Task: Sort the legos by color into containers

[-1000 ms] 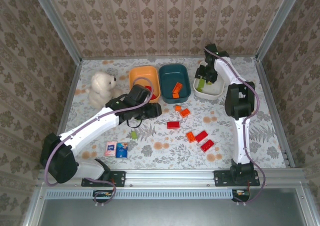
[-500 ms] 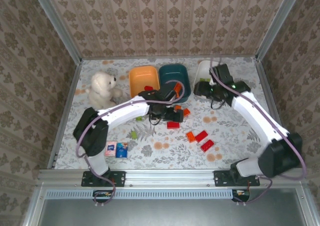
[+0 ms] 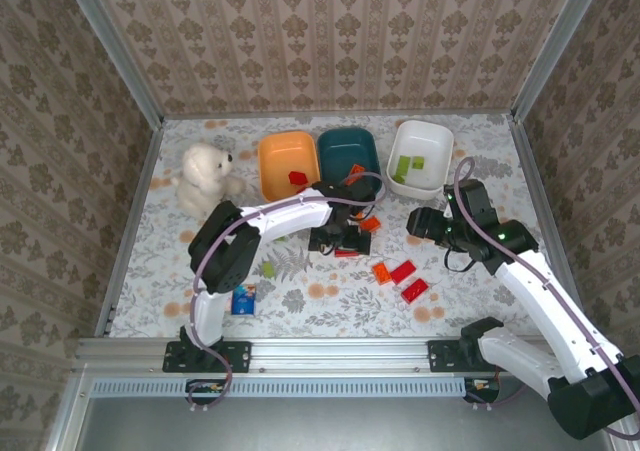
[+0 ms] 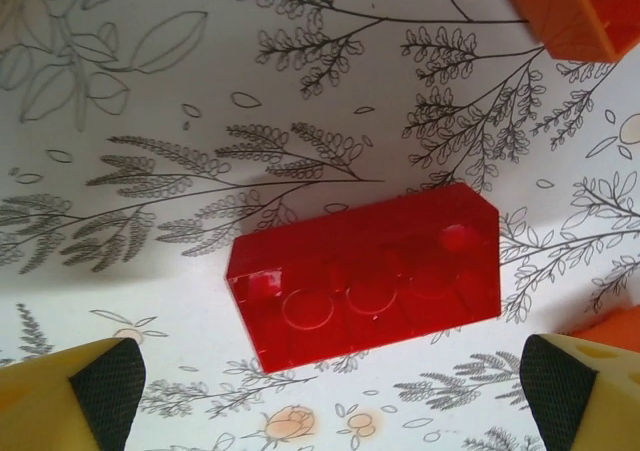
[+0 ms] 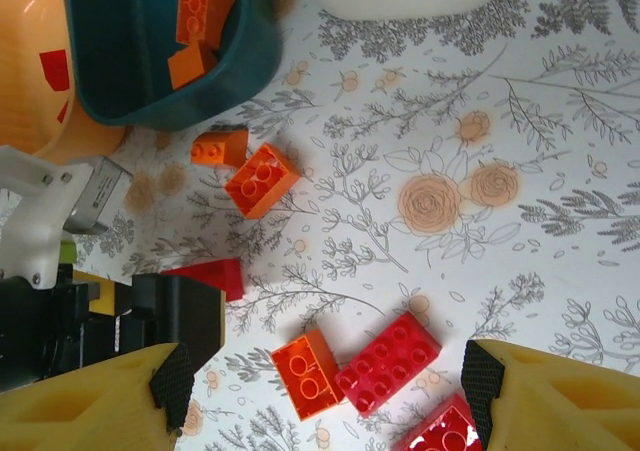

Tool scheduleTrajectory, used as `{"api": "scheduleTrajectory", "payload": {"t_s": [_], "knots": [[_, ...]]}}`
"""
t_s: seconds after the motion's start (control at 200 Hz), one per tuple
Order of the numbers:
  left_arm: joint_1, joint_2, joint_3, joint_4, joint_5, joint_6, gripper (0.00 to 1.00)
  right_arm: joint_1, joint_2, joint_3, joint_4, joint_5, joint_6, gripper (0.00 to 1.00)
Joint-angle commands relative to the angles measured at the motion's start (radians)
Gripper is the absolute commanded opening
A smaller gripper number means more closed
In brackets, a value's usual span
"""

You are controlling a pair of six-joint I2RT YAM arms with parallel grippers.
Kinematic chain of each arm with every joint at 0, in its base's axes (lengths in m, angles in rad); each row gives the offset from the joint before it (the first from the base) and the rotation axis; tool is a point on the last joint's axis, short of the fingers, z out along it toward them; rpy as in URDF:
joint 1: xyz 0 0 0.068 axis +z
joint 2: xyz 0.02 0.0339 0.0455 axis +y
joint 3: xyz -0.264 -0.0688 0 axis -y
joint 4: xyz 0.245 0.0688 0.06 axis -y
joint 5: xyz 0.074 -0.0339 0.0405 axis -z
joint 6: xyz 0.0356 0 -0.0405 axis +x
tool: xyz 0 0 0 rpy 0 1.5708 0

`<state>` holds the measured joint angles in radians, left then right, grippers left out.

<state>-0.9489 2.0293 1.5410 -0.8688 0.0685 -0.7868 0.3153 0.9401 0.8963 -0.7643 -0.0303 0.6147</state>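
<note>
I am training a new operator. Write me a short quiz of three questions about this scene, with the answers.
1. True or false: the left jaws are shut on the red brick.
2. Which colour are the bricks in the white bowl? A red, B green, C orange.
3. Fill in: in the top view, the bear sits left of the ___ bowl.

Key
1. False: they stand open, and the brick lies on the table between them.
2. B.
3. The orange bowl.
</note>
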Motion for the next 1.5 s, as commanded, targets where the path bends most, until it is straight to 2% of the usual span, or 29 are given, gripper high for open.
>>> {"api": "scheduleTrajectory", "payload": {"t_s": [0.0, 0.22, 0.34, 0.515, 0.58, 0.69, 0.88, 1.1, 1.315, 1.495], "knots": [[-0.020, 0.039, 0.050, -0.059, -0.031, -0.079, 1.00, 0.004, -0.019, -0.014, -0.036, 0.001, 0.018, 0.74], [-0.036, 0.122, 0.138, -0.129, -0.098, -0.108, 1.00, 0.005, -0.038, -0.013, -0.056, -0.023, -0.008, 0.74], [-0.036, 0.143, 0.132, -0.101, -0.128, -0.118, 0.95, 0.005, -0.069, -0.047, 0.005, -0.144, -0.027, 0.74], [-0.040, 0.169, 0.158, -0.092, -0.152, -0.121, 0.82, 0.005, -0.121, -0.076, 0.016, -0.207, -0.006, 0.74], [-0.042, 0.161, 0.159, -0.086, -0.163, -0.117, 0.69, 0.004, -0.130, -0.078, 0.002, -0.208, -0.007, 0.74], [-0.045, 0.125, 0.156, -0.084, -0.197, -0.109, 0.55, 0.005, -0.143, -0.079, -0.015, -0.204, -0.009, 0.74], [-0.012, -0.004, 0.167, -0.128, -0.275, -0.078, 0.54, 0.005, -0.140, -0.056, -0.025, -0.205, -0.019, 0.74], [0.114, -0.138, 0.168, -0.133, -0.319, 0.031, 0.54, 0.008, -0.086, -0.030, 0.009, -0.222, -0.033, 0.74], [0.276, -0.102, 0.217, -0.100, -0.319, 0.215, 0.54, 0.041, -0.003, 0.000, 0.060, -0.222, -0.028, 0.74], [0.347, -0.012, 0.301, -0.054, -0.343, 0.431, 0.55, 0.080, 0.046, 0.031, 0.067, -0.202, -0.023, 0.74]]}}
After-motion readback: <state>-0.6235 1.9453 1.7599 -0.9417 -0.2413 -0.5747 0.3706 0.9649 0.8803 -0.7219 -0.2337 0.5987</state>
